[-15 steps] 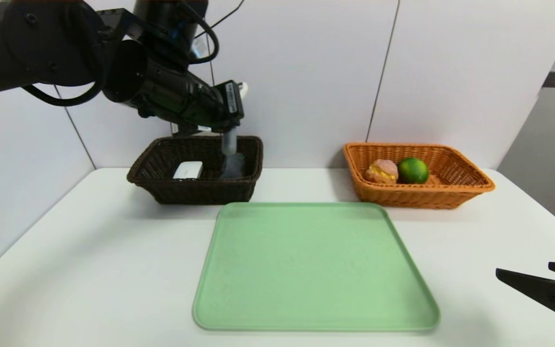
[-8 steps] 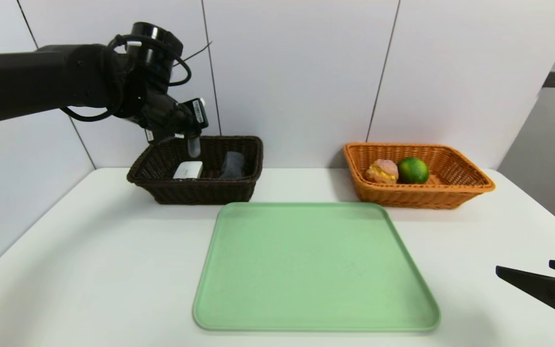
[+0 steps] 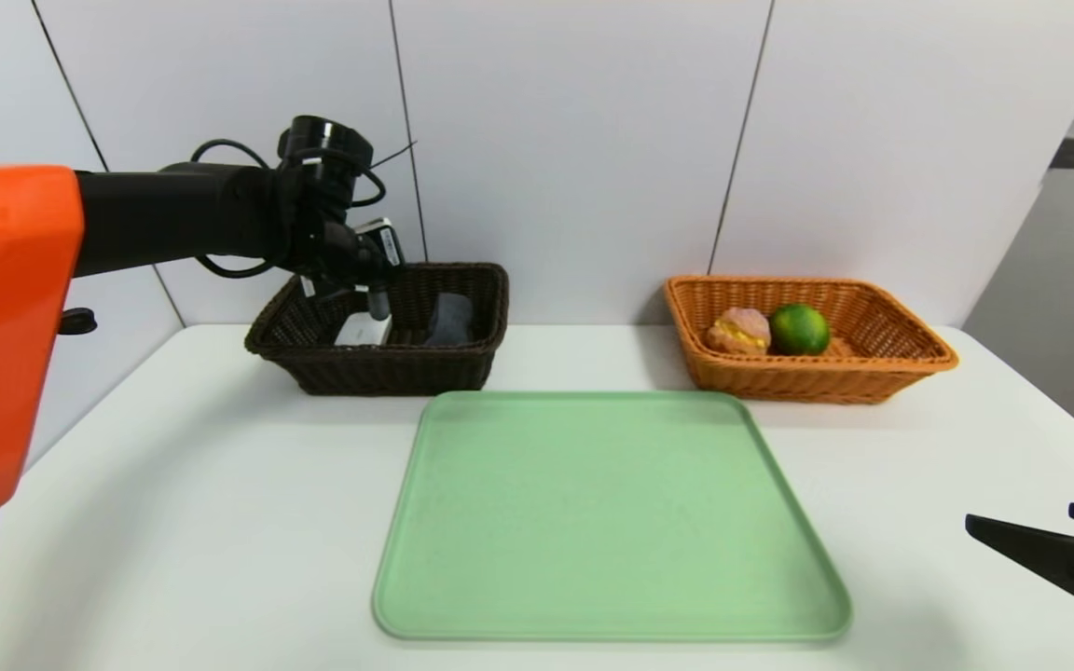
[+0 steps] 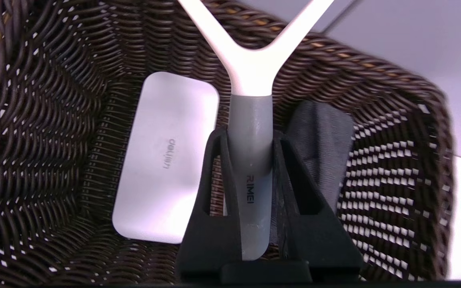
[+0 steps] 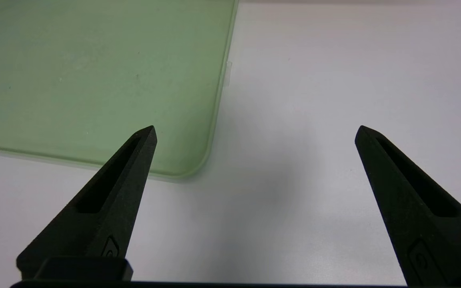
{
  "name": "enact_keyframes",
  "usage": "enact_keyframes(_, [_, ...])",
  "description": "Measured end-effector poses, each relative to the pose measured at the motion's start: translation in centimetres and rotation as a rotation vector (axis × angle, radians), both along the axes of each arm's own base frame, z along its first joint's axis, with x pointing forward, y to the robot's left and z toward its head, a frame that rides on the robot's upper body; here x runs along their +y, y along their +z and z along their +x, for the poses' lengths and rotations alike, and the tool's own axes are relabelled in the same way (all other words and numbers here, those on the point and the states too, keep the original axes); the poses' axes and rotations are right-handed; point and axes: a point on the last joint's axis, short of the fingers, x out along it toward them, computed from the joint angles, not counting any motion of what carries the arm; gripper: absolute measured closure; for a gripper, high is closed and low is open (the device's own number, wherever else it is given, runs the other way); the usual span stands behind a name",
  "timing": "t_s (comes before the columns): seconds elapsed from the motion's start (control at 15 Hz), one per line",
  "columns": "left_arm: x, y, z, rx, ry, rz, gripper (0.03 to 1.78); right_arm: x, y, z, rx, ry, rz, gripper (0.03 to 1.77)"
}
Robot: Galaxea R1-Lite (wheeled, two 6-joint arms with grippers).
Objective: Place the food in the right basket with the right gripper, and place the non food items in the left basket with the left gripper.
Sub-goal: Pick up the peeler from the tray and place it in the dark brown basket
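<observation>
Hovering at the upper left of the head view: left claw (image 3: 377, 300), clenched on a peeler (image 4: 250, 132) with a smooth grey handle and a white forked neck, hanging just over the dark basket (image 3: 313, 359). Lying already inside that coarse brown weave: a flat white power bank (image 3: 363, 329) with rounded corners and a dark folded cloth (image 3: 450, 319). Sitting bare in the middle: the green tray (image 3: 607, 513), matte plastic, square with soft corners, on the white desk (image 3: 183, 485). Resting in the orange wicker basket (image 3: 882, 368) at the right: a pinkish pastry (image 3: 739, 330) with yellow filling, touching a glossy round lime (image 3: 800, 329). Idling at the lower right edge: right claw (image 5: 254, 130), released, prongs spread wide over the desk beside the tray's corner. Judging the sorting nearly finished, only the peeler's release into the dark basket remaining.
</observation>
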Motion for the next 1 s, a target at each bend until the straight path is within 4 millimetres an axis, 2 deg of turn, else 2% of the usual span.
enact_keyframes(0.27, [-0.2, -1.4, 0.7, 0.030, 0.005, 0.007, 1.53, 0.0, 0.0, -0.1, -0.005, 0.001, 0.000, 0.09])
enact_keyframes(1.0, [-0.2, -2.9, 0.7, 0.086, 0.020, -0.003, 1.53, 0.0, 0.1, 0.2, -0.001, 0.007, -0.004, 0.09])
